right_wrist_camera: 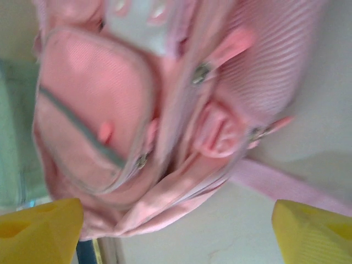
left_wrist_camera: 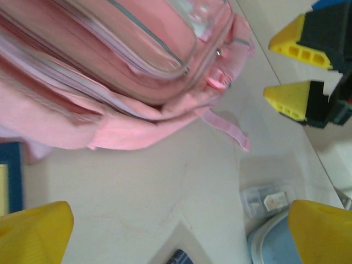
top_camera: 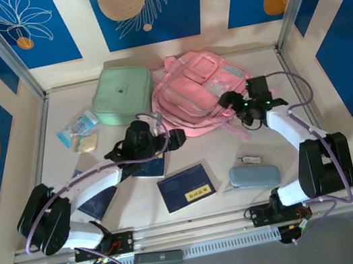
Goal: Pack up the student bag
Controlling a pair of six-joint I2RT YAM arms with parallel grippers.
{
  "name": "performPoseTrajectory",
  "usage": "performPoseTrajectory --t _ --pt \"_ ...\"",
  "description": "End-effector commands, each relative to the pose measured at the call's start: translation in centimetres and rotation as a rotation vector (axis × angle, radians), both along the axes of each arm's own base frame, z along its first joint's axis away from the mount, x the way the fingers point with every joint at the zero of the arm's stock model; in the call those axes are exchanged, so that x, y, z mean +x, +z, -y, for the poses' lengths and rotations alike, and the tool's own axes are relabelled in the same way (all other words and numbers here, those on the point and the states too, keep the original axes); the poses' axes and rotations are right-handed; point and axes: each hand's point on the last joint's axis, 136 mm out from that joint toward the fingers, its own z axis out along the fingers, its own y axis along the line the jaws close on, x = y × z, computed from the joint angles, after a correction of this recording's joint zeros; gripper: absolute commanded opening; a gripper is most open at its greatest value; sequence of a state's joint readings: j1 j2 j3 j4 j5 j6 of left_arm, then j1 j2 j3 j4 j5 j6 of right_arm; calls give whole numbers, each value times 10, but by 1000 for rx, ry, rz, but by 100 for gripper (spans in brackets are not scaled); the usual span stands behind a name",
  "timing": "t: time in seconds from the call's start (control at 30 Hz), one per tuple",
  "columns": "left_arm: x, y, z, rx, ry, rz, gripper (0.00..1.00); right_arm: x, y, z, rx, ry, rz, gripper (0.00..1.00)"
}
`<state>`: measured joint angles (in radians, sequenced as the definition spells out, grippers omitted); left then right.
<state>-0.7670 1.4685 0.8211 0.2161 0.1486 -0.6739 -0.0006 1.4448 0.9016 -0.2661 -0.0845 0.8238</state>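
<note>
At the back of the table (top_camera: 207,148), right of centre, the student bag (top_camera: 200,93) is lying flat with its front pockets facing up and a green case (top_camera: 122,94) just beside it on its left. The right claw (right_wrist_camera: 176,231) is hovering over the bag's near right corner, fingers apart and gripping nothing. The left claw (left_wrist_camera: 176,235) is waiting just short of the near edge, spread wide and empty. As far as the blur allows, the zips are looking shut, so the work seems to be at its opening step, with nothing going in yet. A booklet (top_camera: 186,188), a blue case (top_camera: 254,175) and some packets (top_camera: 77,132) are lying loose, apart from the bag. Next, the right claw is probably needing to drop onto a zip pull (right_wrist_camera: 202,72) and pinch it squarely while the left is pinning the fabric to keep the bag from sliding
</note>
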Motion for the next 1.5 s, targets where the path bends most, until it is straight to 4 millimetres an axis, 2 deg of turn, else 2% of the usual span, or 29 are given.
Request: performPoseTrajectory --t 0.0,0.13,0.37,0.57,0.77,0.87,1.07,1.2,1.37,1.47 --pt "2 19 30 -64 -38 31 100 3 -13 5 91 27 -54 83" --pt "4 -1 48 -36 -45 -4 99 26 -23 19 115 -3 -52 78" --pt "17 -23 64 -23 -22 -43 99 62 -41 36 120 -35 -49 67" --pt "34 -41 76 17 -20 -34 99 76 -55 41 130 -38 -53 41" --pt "53 -55 83 39 -9 -36 99 78 -55 43 137 -36 -30 11" --pt "63 -57 84 61 -2 -20 99 68 -49 45 122 -41 -4 0" --pt "98 -63 74 93 48 17 99 35 -37 35 158 -18 5 0" --pt "121 -50 74 142 40 101 99 3 -31 21 167 8 -1 0" --pt "153 -50 70 138 41 100 99 -32 -23 -24 185 61 -23 0" --pt "162 -39 63 105 37 122 99 -39 -19 -47 187 82 -20 0"
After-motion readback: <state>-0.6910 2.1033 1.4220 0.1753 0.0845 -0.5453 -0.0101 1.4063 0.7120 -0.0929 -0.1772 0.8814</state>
